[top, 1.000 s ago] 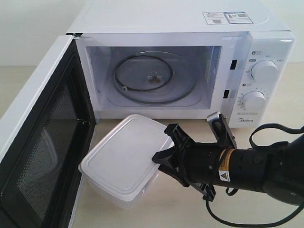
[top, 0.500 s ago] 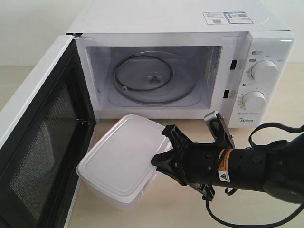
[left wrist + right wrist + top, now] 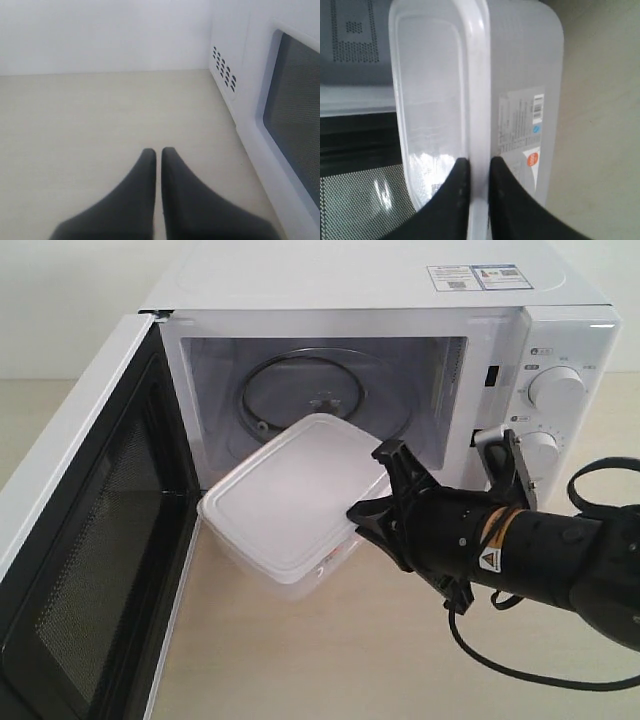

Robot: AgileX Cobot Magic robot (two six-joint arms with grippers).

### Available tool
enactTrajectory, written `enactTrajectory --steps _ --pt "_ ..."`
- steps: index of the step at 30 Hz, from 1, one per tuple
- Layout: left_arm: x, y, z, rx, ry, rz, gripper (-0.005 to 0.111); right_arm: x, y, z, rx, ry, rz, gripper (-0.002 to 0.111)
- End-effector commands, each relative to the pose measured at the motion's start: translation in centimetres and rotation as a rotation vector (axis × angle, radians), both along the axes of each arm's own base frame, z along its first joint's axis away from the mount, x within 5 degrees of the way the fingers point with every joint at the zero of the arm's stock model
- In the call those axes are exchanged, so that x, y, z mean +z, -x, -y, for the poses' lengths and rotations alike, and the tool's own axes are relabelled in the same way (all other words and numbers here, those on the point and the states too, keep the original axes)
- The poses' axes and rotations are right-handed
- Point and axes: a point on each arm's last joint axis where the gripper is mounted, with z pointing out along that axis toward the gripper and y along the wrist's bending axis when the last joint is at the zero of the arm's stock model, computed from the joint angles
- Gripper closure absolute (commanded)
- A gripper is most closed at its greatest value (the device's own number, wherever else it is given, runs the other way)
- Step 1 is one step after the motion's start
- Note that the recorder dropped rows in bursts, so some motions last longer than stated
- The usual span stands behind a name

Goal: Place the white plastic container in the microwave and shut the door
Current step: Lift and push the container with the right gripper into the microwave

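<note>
A white countertop microwave [image 3: 350, 280] stands on a pale beige surface [image 3: 330, 660]. Its white door [image 3: 90, 530], which has a dark mesh window and a black inner frame, is swung wide open to the left. Inside the bright cavity a round glass turntable [image 3: 320, 400] lies bare. Two round white knobs [image 3: 557, 390] sit one above the other on the panel to the right.

A black robot arm reaches in from the right. Its right hand [image 3: 479, 165] is clenched on the rim of a rectangular translucent-white plastic container [image 3: 290, 505] with rounded corners and a flat white lid. The two dark fingers pinch the lid's edge on a long side. The container is held tilted, clear of the surface, at the mouth of the microwave. Its far end overlaps the lower edge of the opening, in front of the turntable. A red-and-white label [image 3: 520, 130] shows on the container's side.

The left hand [image 3: 158, 155] is empty, its two dark fingers pressed together. It hangs over the bare surface beside the outer face of the open door.
</note>
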Motion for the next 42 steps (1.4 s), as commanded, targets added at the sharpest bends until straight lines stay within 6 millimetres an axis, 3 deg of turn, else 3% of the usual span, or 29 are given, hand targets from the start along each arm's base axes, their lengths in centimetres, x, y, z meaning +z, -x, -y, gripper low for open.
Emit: enactTrajectory --steps 1,9,20,32,42 --pt "-0.1 0.0 0.0 0.006 0.009 -0.002 0.102 0.8 -0.6 0.3 -0.086 -0.047 0.035 0.108" --pt "-0.1 0.0 0.0 0.006 0.009 -0.002 0.102 1.3 -1.2 0.8 -0.245 -0.124 0.052 0.108" --pt "-0.1 0.0 0.0 0.006 0.009 -0.002 0.102 1.5 -0.1 -1.4 -0.457 -0.192 0.067 0.108" --pt "-0.1 0.0 0.0 0.006 0.009 -0.002 0.102 0.8 -3.7 -5.1 -0.473 -0.222 0.043 0.108" --pt "-0.1 0.0 0.0 0.006 0.009 -0.002 0.102 1.4 -5.3 -5.4 -0.542 -0.154 0.134 0.108"
